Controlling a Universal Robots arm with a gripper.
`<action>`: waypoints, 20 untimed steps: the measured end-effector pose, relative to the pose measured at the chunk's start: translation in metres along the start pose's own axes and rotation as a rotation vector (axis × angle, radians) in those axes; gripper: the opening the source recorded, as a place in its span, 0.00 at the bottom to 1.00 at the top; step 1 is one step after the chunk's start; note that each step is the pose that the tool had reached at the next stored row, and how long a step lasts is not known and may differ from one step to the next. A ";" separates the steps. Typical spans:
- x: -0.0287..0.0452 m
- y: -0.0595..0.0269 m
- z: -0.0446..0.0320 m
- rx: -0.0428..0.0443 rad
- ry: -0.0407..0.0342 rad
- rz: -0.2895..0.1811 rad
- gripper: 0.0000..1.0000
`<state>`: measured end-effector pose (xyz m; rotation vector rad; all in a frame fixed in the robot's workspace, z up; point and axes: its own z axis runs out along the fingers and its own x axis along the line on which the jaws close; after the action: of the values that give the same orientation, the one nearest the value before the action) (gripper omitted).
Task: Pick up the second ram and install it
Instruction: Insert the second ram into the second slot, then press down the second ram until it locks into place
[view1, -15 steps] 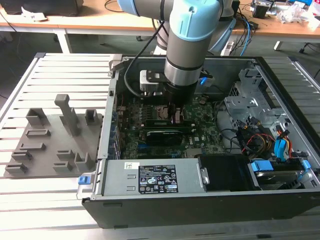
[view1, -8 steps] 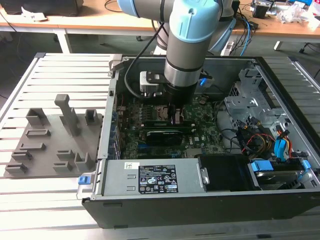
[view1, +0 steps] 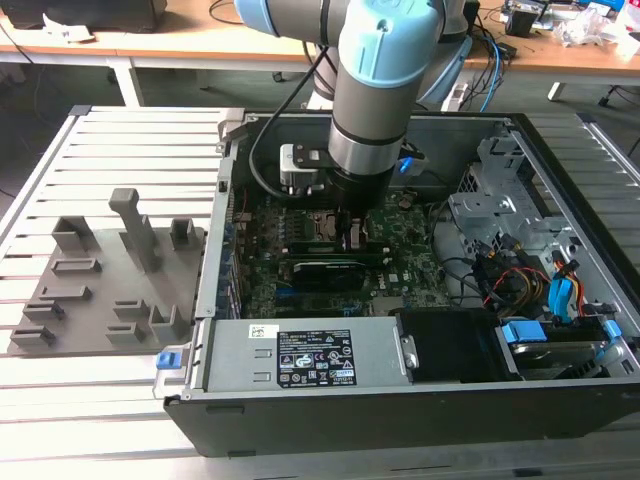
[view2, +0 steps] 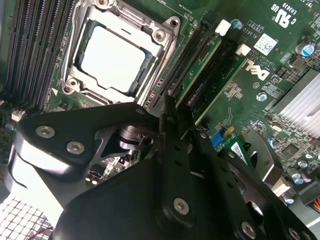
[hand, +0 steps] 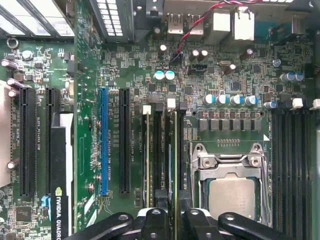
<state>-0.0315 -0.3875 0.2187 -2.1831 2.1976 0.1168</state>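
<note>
The gripper (hand: 167, 220) is opening around the second ram (hand: 173, 160), which stands edge-down in a memory slot beside the CPU socket (hand: 231, 187); a tilted push could jam one end above its white latch (hand: 171, 104).

The computer case (view1: 400, 400) lay open on the slatted table (view1: 110, 400), with the parts holder (view1: 100, 290) beside it toward the exterior view's left, the motherboard (view1: 400, 270) inside it, and the gripper (view1: 357, 238) down over the memory slots (hand: 162, 150) next to the CPU socket (hand: 231, 185).
</note>
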 end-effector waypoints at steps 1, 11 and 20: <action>0.0000 0.0001 -0.0008 -0.0003 0.0005 0.000 0.22; -0.0097 0.0012 -0.0458 0.0002 0.0102 0.000 0.11; -0.0098 -0.0038 -0.0464 -0.0006 0.0109 0.000 0.11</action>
<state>-0.0265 -0.3816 0.2656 -2.1888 2.2041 0.1059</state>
